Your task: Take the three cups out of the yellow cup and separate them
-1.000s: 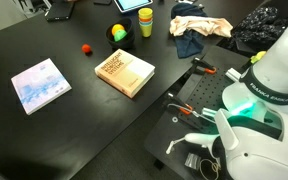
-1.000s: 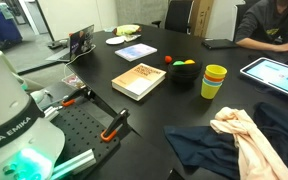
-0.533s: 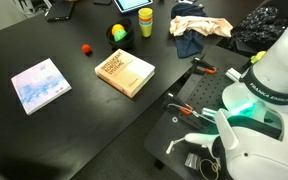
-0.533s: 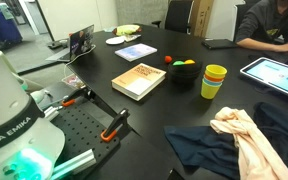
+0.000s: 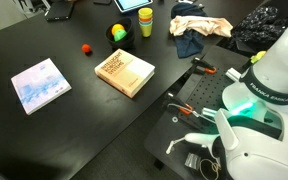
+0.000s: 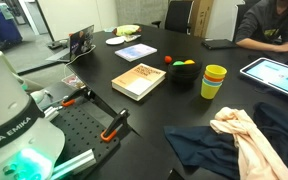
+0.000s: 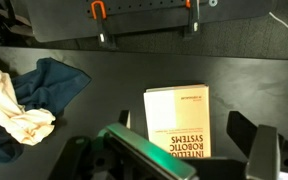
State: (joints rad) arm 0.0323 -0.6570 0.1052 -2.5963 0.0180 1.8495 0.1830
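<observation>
We see the plain yellow cup [image 6: 214, 86] upright, an orange cup [image 6: 215, 69] nested at its mouth, well in from the bench [image 6: 184, 112] edge beside a tablet [image 6: 274, 73], while our gripper [image 7: 169, 152] gapes wide, empty.

Counted as seen: 1 yellow cup [image 6: 214, 86], with 1 orange cup [image 6: 214, 69] showing at its rim; 1 blue cup and 1 yellow-green cup are also nested

3 balls are counted: 1 yellow ball, 1 green ball [image 5: 119, 32], 1 small red ball [image 5: 85, 47]

1 black bowl [image 6: 184, 77] is seen

2 printed items: 1 "Intelligent Robotic Systems" book [image 7: 179, 118], 1 thin pale booklet [image 5: 40, 85]

2 orange-handled clamps [image 6: 112, 127] are counted

3 fabric items: 1 cream cloth [image 6: 239, 135], 1 dark blue cloth [image 6: 194, 145], 1 black garment [image 5: 259, 25]

1 tablet [image 6: 274, 72], 1 white plate [image 6: 119, 40] and 1 person [image 6: 274, 22] are noted
</observation>
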